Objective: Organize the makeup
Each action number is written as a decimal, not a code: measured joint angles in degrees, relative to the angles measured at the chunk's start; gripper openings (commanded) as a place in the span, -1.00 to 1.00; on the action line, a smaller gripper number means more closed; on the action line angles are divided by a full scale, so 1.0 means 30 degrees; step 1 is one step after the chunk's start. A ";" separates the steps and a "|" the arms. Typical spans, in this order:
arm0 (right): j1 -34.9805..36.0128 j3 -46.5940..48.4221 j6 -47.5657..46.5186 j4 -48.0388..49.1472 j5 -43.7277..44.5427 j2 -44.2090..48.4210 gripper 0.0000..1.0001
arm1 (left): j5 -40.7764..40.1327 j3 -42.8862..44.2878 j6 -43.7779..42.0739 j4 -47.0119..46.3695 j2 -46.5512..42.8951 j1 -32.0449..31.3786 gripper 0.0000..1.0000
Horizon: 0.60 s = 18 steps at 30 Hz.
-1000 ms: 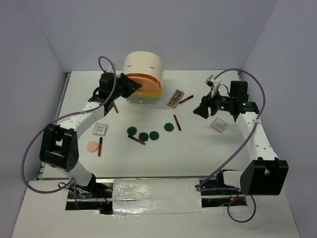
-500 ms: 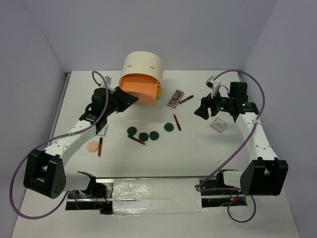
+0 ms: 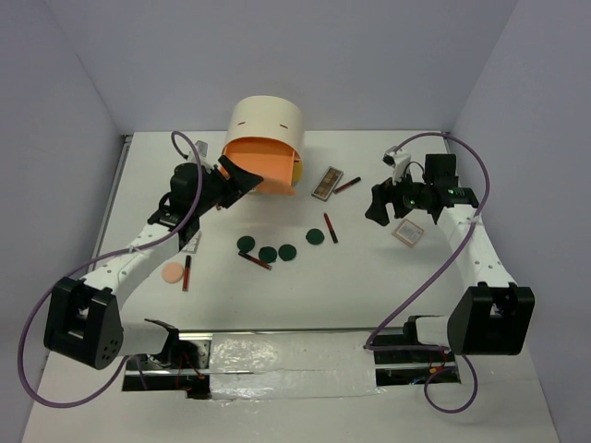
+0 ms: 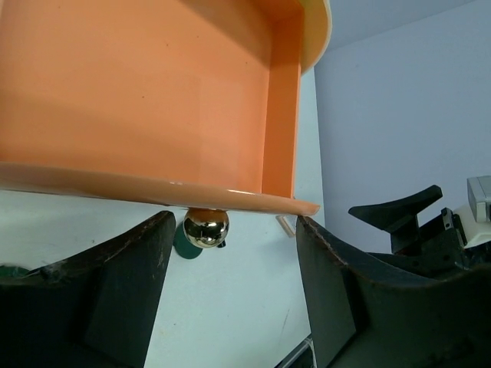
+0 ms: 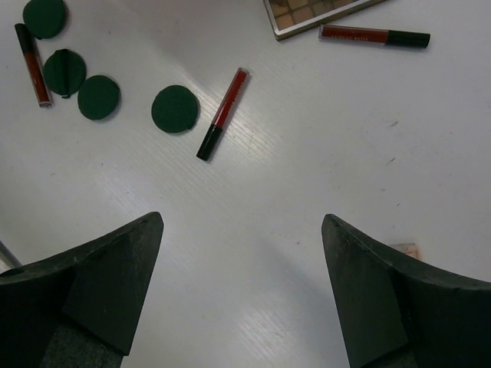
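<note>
The orange drawer (image 3: 261, 166) stands pulled out of the cream drum cabinet (image 3: 266, 123). My left gripper (image 3: 242, 177) is open at the drawer's front. In the left wrist view its jaws (image 4: 234, 230) stand either side of the gold knob (image 4: 205, 228), apart from it. My right gripper (image 3: 377, 208) is open and empty above bare table, also in the right wrist view (image 5: 242, 222). Several green discs (image 3: 268, 253) lie in a row, with red sticks (image 3: 330, 227) near them. A brown palette (image 3: 327, 183), a peach puff (image 3: 173, 272) and a pinkish square (image 3: 408, 232) lie on the table. The white palette is mostly hidden under my left arm.
The right wrist view shows the green discs (image 5: 175, 109), a red stick (image 5: 222, 113), the palette's edge (image 5: 322, 14) and another stick (image 5: 374, 35) ahead of the gripper. A red stick (image 3: 186, 273) lies beside the puff. Walls close in the table on three sides.
The orange drawer has come out of the cabinet with my left gripper at its knob, and the left arm has drawn back. The right gripper has shifted slightly.
</note>
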State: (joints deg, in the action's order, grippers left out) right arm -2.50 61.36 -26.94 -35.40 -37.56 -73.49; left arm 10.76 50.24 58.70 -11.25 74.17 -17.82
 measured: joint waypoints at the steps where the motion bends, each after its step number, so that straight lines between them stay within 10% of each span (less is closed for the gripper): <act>1: 0.0000 0.0000 -0.0015 -0.0044 0.0117 0.0000 0.84 | 0.0044 0.0000 -0.0007 -0.0036 0.0000 0.0000 0.53; 18: -0.0656 0.0328 -0.3111 -0.1902 0.6725 -0.2616 0.99 | 0.0364 -0.1268 -0.1596 0.0459 -0.2390 0.0000 0.81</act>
State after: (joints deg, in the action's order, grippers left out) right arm -4.47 62.35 -36.27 -41.10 -17.39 -81.34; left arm 11.86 46.44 53.91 -9.87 67.00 -17.82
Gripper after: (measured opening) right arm 0.994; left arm 0.903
